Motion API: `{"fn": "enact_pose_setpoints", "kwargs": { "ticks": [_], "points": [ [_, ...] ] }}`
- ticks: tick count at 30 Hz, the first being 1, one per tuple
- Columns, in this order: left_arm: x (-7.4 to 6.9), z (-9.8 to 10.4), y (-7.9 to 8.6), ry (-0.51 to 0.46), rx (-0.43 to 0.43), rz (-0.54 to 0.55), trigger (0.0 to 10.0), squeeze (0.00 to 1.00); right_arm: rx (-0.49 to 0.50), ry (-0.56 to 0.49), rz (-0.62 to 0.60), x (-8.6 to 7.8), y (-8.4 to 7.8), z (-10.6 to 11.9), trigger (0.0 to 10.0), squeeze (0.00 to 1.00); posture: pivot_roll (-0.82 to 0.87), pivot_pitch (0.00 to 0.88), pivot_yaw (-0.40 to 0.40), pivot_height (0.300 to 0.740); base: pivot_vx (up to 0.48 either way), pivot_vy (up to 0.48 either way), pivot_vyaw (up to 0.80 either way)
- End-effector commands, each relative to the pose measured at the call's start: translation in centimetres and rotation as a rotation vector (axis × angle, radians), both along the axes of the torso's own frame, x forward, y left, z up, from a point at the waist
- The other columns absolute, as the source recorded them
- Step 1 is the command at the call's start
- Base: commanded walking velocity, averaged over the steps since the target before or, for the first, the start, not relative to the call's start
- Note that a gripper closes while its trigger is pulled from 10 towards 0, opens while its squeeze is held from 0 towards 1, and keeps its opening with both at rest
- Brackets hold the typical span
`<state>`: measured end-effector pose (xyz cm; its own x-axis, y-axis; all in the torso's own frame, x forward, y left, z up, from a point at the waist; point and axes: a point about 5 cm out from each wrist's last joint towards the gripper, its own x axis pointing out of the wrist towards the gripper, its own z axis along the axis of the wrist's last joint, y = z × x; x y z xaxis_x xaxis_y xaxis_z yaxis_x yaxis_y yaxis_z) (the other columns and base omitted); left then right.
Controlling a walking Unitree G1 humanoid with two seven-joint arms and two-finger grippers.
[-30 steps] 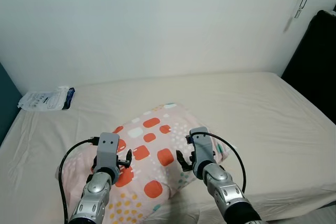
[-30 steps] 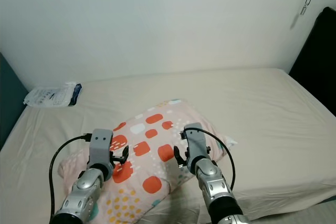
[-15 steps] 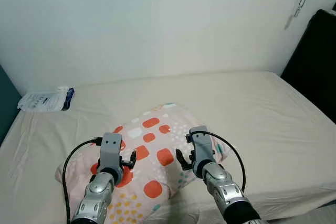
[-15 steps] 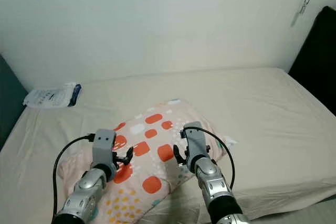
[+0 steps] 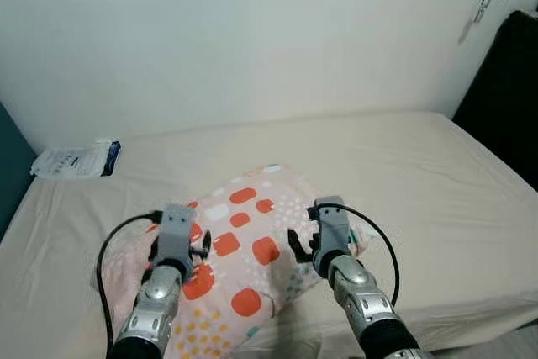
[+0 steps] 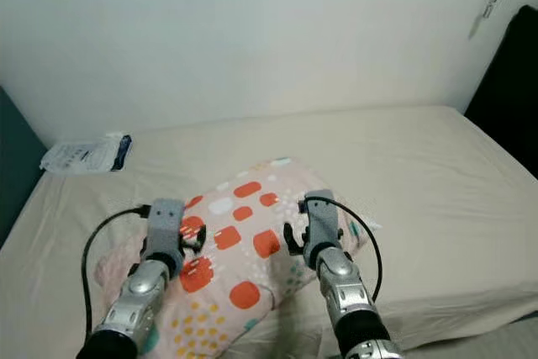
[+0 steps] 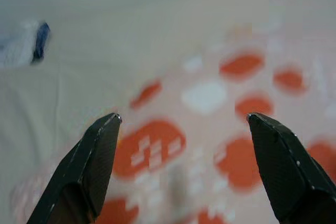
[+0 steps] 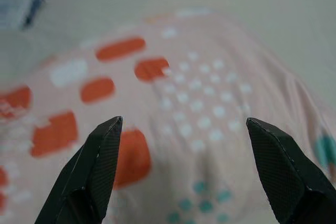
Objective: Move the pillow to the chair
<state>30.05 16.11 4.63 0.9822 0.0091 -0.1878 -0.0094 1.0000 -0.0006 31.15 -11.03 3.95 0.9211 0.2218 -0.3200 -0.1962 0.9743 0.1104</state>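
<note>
Both grippers hang above the pillow (image 5: 244, 258), one over each side of it. Left gripper (image 7: 184, 124): fingers spread wide, nothing between them; in the left wrist view the two black fingertips (image 7: 102, 135) frame the pillow's orange and white patches, and whether they touch the fabric cannot be told. Right gripper (image 8: 181, 127): fingers likewise spread wide and empty; its wrist view looks down on the pillow's dotted section with orange blocks to one side and teal marks near the edge.

Pillow: pale pink cover printed with orange-red rounded blocks, white blocks, small white and yellow dots and a few teal spots. It lies on the bed (image 5: 420, 174), in the near half, slightly to the robot's left of centre, with one corner pointing toward the wall (image 5: 252, 39). Its near edge sits close to the mattress edge.

Arms: the left arm (image 5: 155, 308) and the right arm (image 5: 361, 308) extend forward from the bottom of the head views, each with a black cable (image 5: 105, 266) looping from the wrist.

Bed: beige sheet, lightly creased. A white and blue packet (image 5: 76, 160) rests on the far left corner, against the wall, well apart from the pillow.

Surroundings: a plain white wall behind the bed; a dark object (image 5: 508, 98) stands at the far right edge.
</note>
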Motion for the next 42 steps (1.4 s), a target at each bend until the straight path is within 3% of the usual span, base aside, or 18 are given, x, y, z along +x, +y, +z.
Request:
{"fn": "enact_pose_setpoints", "kwargs": {
  "ticks": [1, 3, 5, 9, 11, 13, 15, 18, 21, 23, 25, 26, 29, 30, 35, 39, 42],
  "points": [
    [0.3, 1.2, 0.0, -0.083, -0.072, 0.006, 10.0, 0.00, 0.077, -0.100, -0.014, 0.9, 0.4, 1.9, 10.0, 0.00, 0.07, 0.000, 0.030, 0.740, 0.000, 0.000, 0.00],
    [0.8, 3.0, 0.0, -0.202, -0.152, -0.015, 10.0, 0.00, 0.215, -0.187, -0.053, 1.6, 0.5, 3.9, 10.0, 0.00, 0.07, 0.000, 0.032, 0.740, 0.000, 0.000, 0.00],
    [1.1, 3.5, 0.3, -0.236, -0.166, -0.005, 10.0, 0.00, 0.271, -0.205, -0.069, 1.8, 0.5, 4.5, 10.0, 0.00, 0.07, 0.000, 0.032, 0.740, 0.000, 0.000, 0.00],
    [1.7, 4.2, 1.1, -0.260, -0.200, 0.039, 10.0, 0.00, 0.344, -0.218, -0.077, 2.1, 0.7, 5.3, 10.0, 0.00, 0.08, 0.000, 0.019, 0.740, 0.000, 0.000, 0.00],
    [2.4, 5.2, 2.1, -0.280, -0.286, 0.102, 10.0, 0.00, 0.455, -0.260, 0.004, 2.3, 1.6, 6.7, 10.0, 0.00, 0.09, 0.000, 0.010, 0.740, 0.000, 0.000, 0.00],
    [2.4, 5.2, 2.1, -0.280, -0.286, 0.102, 10.0, 0.00, 0.455, -0.260, 0.004, 2.3, 1.6, 6.7, 10.0, 0.00, 0.09, 0.000, 0.010, 0.740, 0.000, 0.000, 0.00],
    [2.9, 5.8, 2.0, -0.285, -0.385, 0.097, 10.0, 0.00, 0.575, -0.360, 0.101, 2.2, 2.4, 8.6, 10.0, 0.00, 0.10, 0.000, 0.017, 0.740, 0.000, 0.000, 0.00],
    [3.1, 6.0, 1.6, -0.294, -0.411, 0.075, 10.0, 0.00, 0.659, -0.403, 0.143, 1.9, 2.7, 9.5, 10.0, 0.00, 0.08, 0.000, 0.024, 0.740, 0.000, 0.000, 0.00],
    [3.7, 5.7, 0.6, -0.230, -0.398, 0.114, 10.0, 0.00, 0.969, -0.454, 0.319, 0.6, 4.0, 12.5, 10.0, 0.00, 0.07, 0.000, 0.025, 0.740, 0.000, 0.000, 0.00],
    [3.9, 5.7, 0.4, -0.217, -0.398, 0.120, 10.0, 0.00, 1.017, -0.459, 0.357, 0.2, 4.3, 13.1, 10.0, 0.00, 0.07, 0.000, 0.025, 0.740, 0.000, 0.000, 0.00],
    [4.6, 6.5, -1.5, -0.192, -0.460, 0.031, 10.0, 0.00, 1.144, -0.458, 0.539, -0.4, 5.1, 14.6, 10.0, 0.00, 0.08, 0.000, 0.023, 0.740, 0.000, 0.000, 0.00],
    [4.7, 6.6, -2.4, -0.149, -0.490, -0.017, 10.0, 0.00, 1.161, -0.442, 0.627, -0.6, 5.6, 14.9, 10.0, 0.00, 0.08, 0.000, 0.025, 0.740, 0.000, 0.000, 0.00],
    [4.8, 6.6, -3.0, -0.119, -0.508, -0.054, 10.0, 0.00, 1.156, -0.423, 0.687, -0.8, 6.0, 15.0, 10.0, 0.00, 0.08, 0.000, 0.028, 0.740, 0.000, 0.000, 0.00],
    [4.7, 6.8, -3.5, -0.097, -0.549, -0.117, 10.0, 0.00, 1.148, -0.400, 0.707, -0.7, 6.4, 14.8, 10.0, 0.00, 0.07, 0.000, 0.031, 0.740, 0.000, 0.000, 0.00],
    [4.4, 6.6, -4.1, -0.033, -0.604, -0.224, 10.0, 0.00, 1.190, -0.370, 0.689, -0.5, 6.6, 14.9, 10.0, 0.00, 0.07, 0.000, 0.032, 0.740, 0.000, 0.000, 0.00],
    [4.1, 7.0, -4.5, -0.029, -0.675, -0.248, 10.0, 0.00, 1.155, -0.306, 0.661, -0.2, 6.5, 13.6, 10.0, 0.00, 0.08, 0.000, 0.016, 0.740, 0.000, 0.000, 0.00],
    [3.8, 7.5, -4.6, -0.040, -0.759, -0.259, 10.0, 0.00, 1.269, -0.326, 0.684, -0.6, 6.0, 14.5, 10.0, 0.00, 0.09, 0.000, 0.002, 0.740, 0.000, 0.000, 0.00]
  ]
}}
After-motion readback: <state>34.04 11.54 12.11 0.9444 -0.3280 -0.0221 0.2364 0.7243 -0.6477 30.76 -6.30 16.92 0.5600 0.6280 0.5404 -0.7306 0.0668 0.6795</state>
